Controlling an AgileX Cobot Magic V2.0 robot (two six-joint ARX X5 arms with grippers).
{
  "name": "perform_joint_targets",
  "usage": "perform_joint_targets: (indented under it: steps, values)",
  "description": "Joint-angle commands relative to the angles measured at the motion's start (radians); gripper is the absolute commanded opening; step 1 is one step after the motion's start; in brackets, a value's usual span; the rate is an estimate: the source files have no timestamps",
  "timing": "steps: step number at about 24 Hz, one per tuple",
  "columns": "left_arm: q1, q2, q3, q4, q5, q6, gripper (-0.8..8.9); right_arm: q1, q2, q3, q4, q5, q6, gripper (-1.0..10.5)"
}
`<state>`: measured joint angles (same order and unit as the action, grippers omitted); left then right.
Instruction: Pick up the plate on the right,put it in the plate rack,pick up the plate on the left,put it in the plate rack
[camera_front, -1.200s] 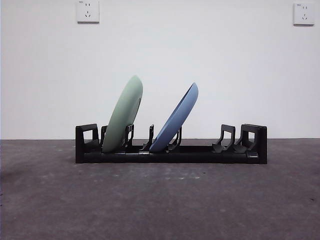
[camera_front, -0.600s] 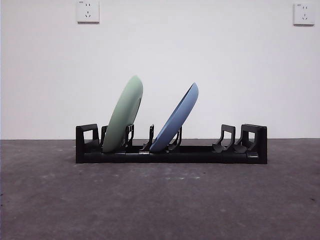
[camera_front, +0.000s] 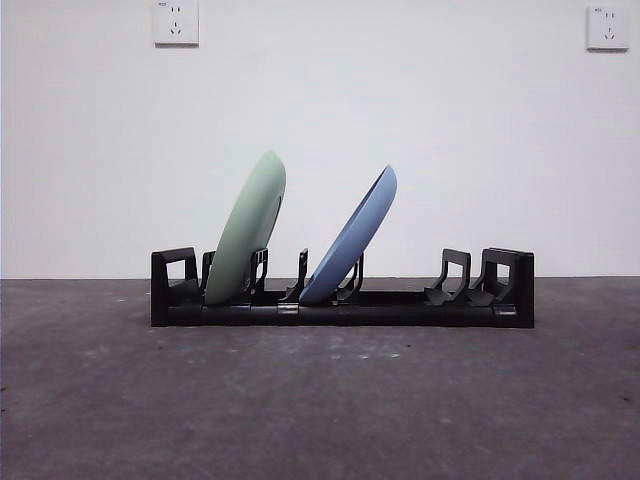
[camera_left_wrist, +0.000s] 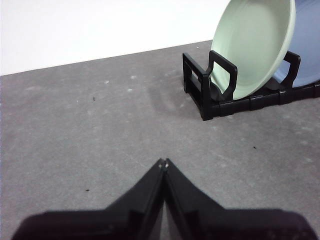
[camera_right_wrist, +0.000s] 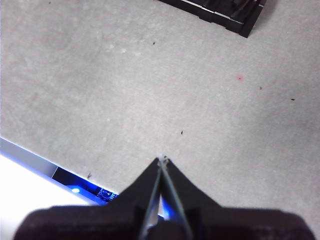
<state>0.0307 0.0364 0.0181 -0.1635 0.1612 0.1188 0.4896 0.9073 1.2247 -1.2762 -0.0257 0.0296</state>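
Note:
The black plate rack (camera_front: 340, 302) stands across the middle of the grey table in the front view. A pale green plate (camera_front: 247, 230) leans in its left slots and a blue plate (camera_front: 352, 238) leans in slots near the middle. The left wrist view shows the rack's end piece (camera_left_wrist: 207, 87) with the green plate (camera_left_wrist: 252, 45) and a strip of the blue plate (camera_left_wrist: 307, 47) behind it. My left gripper (camera_left_wrist: 163, 162) is shut and empty over bare table, apart from the rack. My right gripper (camera_right_wrist: 162, 160) is shut and empty, with the rack's other end (camera_right_wrist: 225, 14) far off.
Two wall sockets (camera_front: 176, 22) (camera_front: 607, 27) sit high on the white wall behind. The table's edge with a blue-lit strip (camera_right_wrist: 75, 186) shows close to my right gripper. The rack's right-hand slots (camera_front: 455, 278) hold nothing.

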Motion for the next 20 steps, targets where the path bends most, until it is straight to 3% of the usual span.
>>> perform_joint_targets:
  steps: [1,3,6,9,10,13,15,20]
  values:
    - [0.003,0.006,-0.009,0.003,0.003,-0.007,-0.04,0.002,0.0,-0.008,0.005,0.002,0.003,0.0]
    - [0.003,0.015,-0.009,0.003,0.003,-0.007,-0.03,-0.003,-0.004,-0.008,0.031,0.003,0.003,0.0]
    - [0.003,0.028,-0.009,0.003,0.003,-0.007,-0.03,-0.092,-0.071,-0.009,0.153,0.032,-0.106,0.0]
    - [0.003,0.031,-0.009,0.003,0.003,-0.007,-0.04,-0.256,-0.206,-0.032,0.365,-0.089,-0.086,0.0]
    - [0.003,0.032,-0.009,0.003,0.003,-0.007,-0.03,-0.305,-0.251,-0.052,0.415,-0.094,-0.092,0.0]
    - [0.003,0.032,-0.009,0.003,0.003,-0.007,-0.04,-0.447,-0.396,-0.204,0.607,-0.086,-0.156,0.0]
    - [0.003,0.032,-0.009,0.003,0.003,-0.007,-0.04,-0.506,-0.491,-0.362,0.74,-0.087,-0.161,0.0]
    - [0.003,0.032,-0.009,0.003,0.003,-0.007,-0.04,-0.531,-0.666,-0.716,0.925,-0.085,-0.157,0.0]
